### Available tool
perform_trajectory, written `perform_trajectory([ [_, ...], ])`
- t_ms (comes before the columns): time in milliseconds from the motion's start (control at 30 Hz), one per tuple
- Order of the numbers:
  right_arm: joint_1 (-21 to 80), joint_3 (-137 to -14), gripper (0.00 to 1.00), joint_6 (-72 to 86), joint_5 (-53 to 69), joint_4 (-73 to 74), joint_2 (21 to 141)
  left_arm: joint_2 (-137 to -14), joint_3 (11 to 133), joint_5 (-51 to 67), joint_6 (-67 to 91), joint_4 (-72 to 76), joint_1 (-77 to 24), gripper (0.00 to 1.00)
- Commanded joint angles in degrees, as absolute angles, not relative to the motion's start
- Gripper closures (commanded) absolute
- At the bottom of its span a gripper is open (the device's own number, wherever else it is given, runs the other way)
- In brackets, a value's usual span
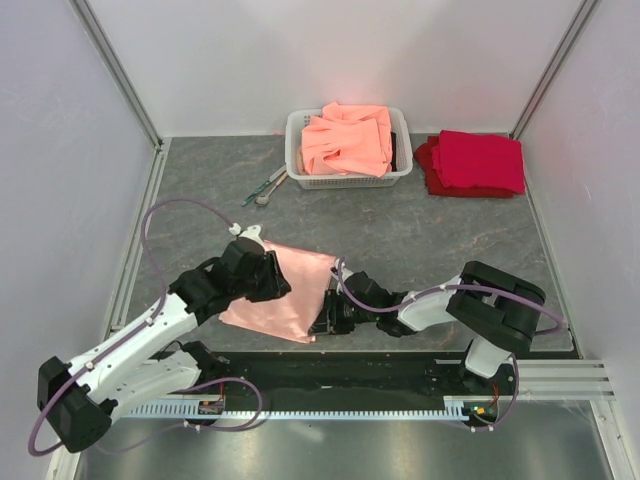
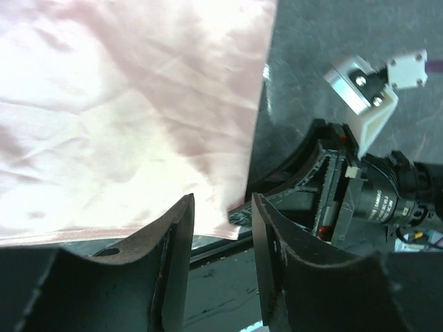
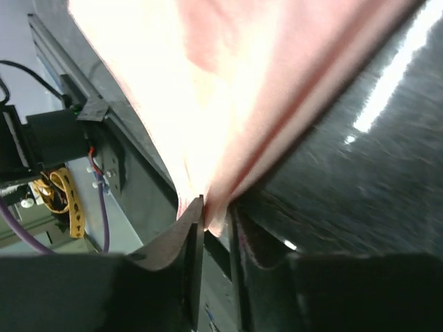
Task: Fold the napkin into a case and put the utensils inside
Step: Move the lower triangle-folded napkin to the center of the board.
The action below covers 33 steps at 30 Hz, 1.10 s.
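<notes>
**Both pincers at the napkin (image 1: pixel 282 292), the right one on its corner**
The right pincer (image 3: pixel 216 216) looks clamped on the corner nearest its arm. The left pincer (image 2: pixel 221 207) hangs with its jaws apart and empty, the cloth spreading flat ahead of it. The napkin is near-square and tilted, with no clear long axis. The utensils (image 1: pixel 267 187) lie well beyond both pincers.

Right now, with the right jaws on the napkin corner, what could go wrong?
1. The right gripper pinches only the very corner of the napkin; a pull could slip it free.
2. The left gripper is open and holds nothing, so a fold led from one corner may skew.
3. Both grippers work close together over the napkin; they could collide.
</notes>
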<state>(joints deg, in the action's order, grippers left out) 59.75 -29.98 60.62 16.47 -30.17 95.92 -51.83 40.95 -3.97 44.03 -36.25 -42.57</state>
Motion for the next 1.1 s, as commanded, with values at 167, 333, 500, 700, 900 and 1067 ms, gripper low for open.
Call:
perform_trajectory([
  [167,48.4,-19.3,1.00,53.7,15.6,-22.5,90.6,-52.8,42.9,4.3,36.8,-34.1,-30.9,0.53],
  [333,40.7,-21.4,1.00,40.2,7.0,-0.2,81.1,-60.1,41.8,9.7,37.8,-26.0,-29.3,0.54],
  [500,37.9,-24.1,0.77,40.2,1.2,12.7,73.5,-69.7,41.9,16.0,42.2,-16.3,-27.7,0.59],
  [700,37.4,-31.0,0.36,40.1,-6.4,19.9,68.3,-73.9,45.0,15.3,44.2,-12.7,-24.9,0.64],
  [900,34.9,-41.1,0.35,34.6,-6.9,19.9,73.6,-78.8,45.5,19.5,44.3,-10.0,-24.7,0.73],
  [1067,33.2,-49.5,0.43,32.3,-3.8,15.3,81.9,-79.3,40.0,20.8,44.9,-6.3,-25.2,0.82],
])
